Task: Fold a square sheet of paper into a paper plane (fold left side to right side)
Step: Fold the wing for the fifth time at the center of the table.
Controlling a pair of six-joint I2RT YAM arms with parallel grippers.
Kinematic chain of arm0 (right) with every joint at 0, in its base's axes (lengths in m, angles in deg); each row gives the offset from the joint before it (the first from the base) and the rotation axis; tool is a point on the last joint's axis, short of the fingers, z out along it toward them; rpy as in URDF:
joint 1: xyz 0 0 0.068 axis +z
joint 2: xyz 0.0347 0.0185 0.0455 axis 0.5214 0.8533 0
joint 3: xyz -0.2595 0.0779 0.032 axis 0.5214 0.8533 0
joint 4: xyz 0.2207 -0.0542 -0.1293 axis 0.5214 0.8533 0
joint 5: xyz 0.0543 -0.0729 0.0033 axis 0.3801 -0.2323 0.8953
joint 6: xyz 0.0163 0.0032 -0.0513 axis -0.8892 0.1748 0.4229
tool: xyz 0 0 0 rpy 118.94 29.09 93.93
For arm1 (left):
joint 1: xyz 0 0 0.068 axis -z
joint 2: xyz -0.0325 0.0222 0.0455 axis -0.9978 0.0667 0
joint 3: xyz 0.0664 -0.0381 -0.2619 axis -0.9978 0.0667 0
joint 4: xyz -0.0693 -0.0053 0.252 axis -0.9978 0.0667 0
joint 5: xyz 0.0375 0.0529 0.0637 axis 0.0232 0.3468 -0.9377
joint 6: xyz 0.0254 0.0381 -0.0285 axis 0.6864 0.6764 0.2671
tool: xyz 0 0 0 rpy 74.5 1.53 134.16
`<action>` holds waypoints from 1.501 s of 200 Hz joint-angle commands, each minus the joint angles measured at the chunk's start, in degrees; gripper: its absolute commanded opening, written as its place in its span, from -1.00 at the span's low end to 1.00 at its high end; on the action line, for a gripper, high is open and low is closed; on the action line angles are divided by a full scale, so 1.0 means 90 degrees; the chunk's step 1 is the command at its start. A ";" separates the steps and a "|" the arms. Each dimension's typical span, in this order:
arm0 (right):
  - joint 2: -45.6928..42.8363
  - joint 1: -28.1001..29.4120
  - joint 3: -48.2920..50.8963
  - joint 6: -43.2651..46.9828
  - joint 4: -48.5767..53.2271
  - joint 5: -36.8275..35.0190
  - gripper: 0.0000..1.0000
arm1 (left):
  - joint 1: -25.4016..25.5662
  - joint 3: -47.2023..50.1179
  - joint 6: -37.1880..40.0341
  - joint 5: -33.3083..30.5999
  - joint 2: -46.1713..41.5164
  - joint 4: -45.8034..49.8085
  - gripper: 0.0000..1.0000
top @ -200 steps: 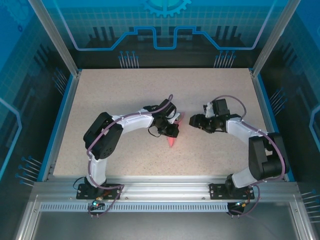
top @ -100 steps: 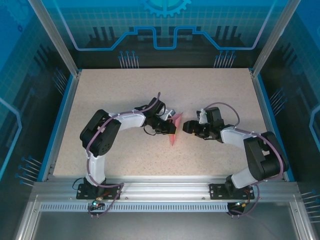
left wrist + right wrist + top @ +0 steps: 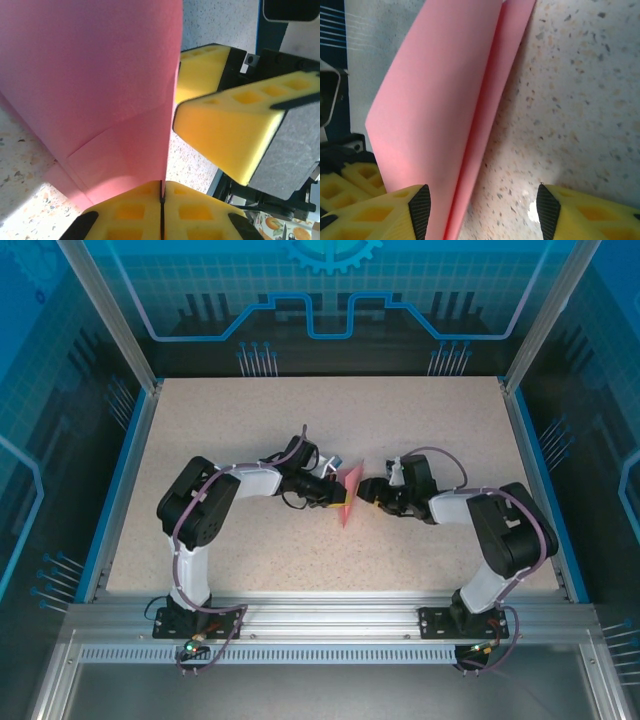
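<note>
The pink sheet of paper [image 3: 349, 492] is folded into a narrow pointed shape at the table's middle, one flap standing up. My left gripper [image 3: 338, 499] is shut on it; in the left wrist view the yellow pads [image 3: 135, 210] pinch the paper's edge [image 3: 100, 75]. My right gripper [image 3: 366, 490] faces it from the right, open. In the right wrist view its fingertips [image 3: 420, 207] straddle the paper's lower edge [image 3: 440, 100] and bare table, the left fingertip against the raised flap. The right gripper's yellow pads [image 3: 230, 135] stand just right of the flap in the left wrist view.
The speckled beige table [image 3: 250, 420] has blue raised edges [image 3: 118, 490] at the sides. Aluminium rails [image 3: 320, 615] run along the near edge by both arm bases. The two wrists are close together at the middle.
The right gripper has moved left up to the paper and its jaws have narrowed somewhat. The left gripper has shifted slightly, still holding the paper, and the flap stands more upright.
</note>
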 commanded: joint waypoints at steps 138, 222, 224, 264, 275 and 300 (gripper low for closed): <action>0.1075 0.0295 -0.0948 -0.0684 -0.0017 -0.0053 0.06 | -0.0228 0.0279 -0.0593 0.0423 0.0349 -0.0706 -0.86; 0.1483 0.0367 -0.1429 -0.0586 0.1364 -0.0176 -0.03 | -0.0250 0.0269 -0.0640 0.0433 0.0348 -0.0701 -0.66; 0.1487 0.0368 -0.1431 -0.0581 0.1376 -0.0171 -0.03 | -0.0243 0.0270 -0.0635 0.0436 0.0345 -0.0704 -0.64; 0.1588 0.0380 -0.1479 -0.0594 0.1451 -0.0150 -0.06 | -0.0260 0.0371 -0.0510 0.0325 0.0069 -0.0574 -0.45; 0.1589 0.0376 -0.1485 -0.0584 0.1460 -0.0150 -0.06 | -0.0281 0.0400 -0.0449 0.0285 -0.0024 -0.0457 -0.39; 0.1579 0.0379 -0.1509 -0.0558 0.1479 -0.0142 -0.06 | -0.0427 0.0514 -0.0357 0.0248 -0.0263 -0.0295 -0.30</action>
